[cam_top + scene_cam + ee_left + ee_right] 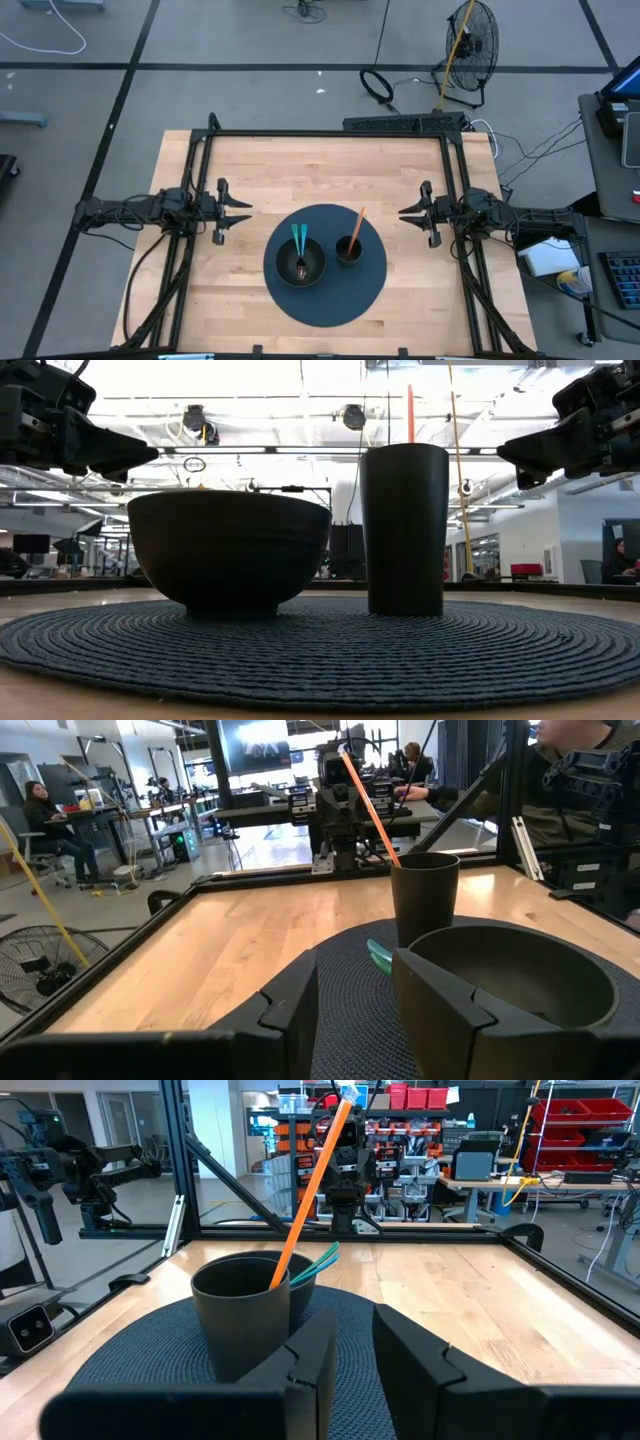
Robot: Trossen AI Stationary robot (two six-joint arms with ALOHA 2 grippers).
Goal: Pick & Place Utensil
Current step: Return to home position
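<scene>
A round dark woven mat [325,290] lies on the wooden table. On it stand a dark bowl [300,262] and a dark cup [348,249]. Two teal-handled utensils [298,240] rest with their heads in the bowl, handles leaning on its far rim. An orange utensil [357,226] stands tilted in the cup. My left gripper [238,213] hovers open at the table's left, off the mat. My right gripper [408,214] hovers nearly shut at the table's right. In the low view the bowl [228,548] and cup [404,525] stand side by side.
A black frame [330,133] runs along the table's far and side edges. Bare wood [300,170] lies between the mat and the far edge. Beyond the table are a floor fan [470,45] and cables; people sit at desks in the room.
</scene>
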